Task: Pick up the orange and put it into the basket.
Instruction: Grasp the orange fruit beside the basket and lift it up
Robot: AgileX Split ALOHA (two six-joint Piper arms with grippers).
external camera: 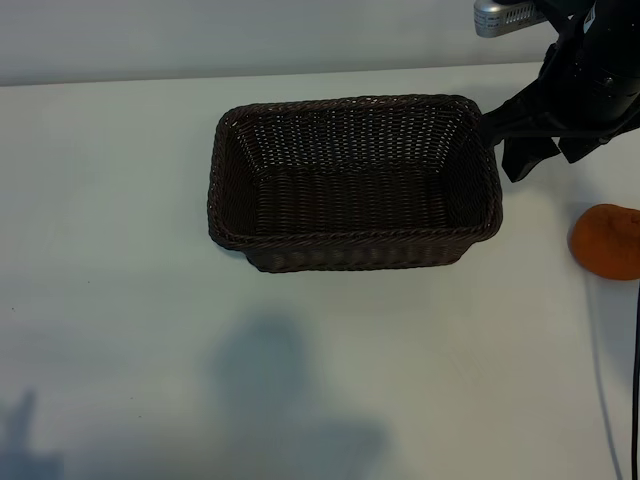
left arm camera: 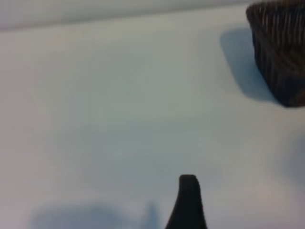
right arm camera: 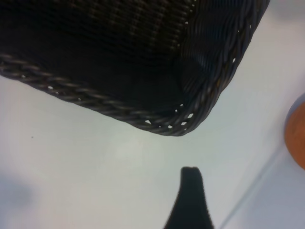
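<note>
Orange (external camera: 607, 240): small, dull, bumpy, sits on surface (external camera: 120, 300) beside dark woven basket (external camera: 355, 250). My right end effector (external camera: 525, 150) wide, empty.

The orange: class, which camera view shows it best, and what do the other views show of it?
The exterior view shows the orange best: most of its round body lies on the table right of the basket, cut only by the picture's edge. The right wrist view catches just a sliver. The left wrist view shows none of it.

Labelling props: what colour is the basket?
Dark brown woven wicker basket, seen best in the exterior view.
</note>
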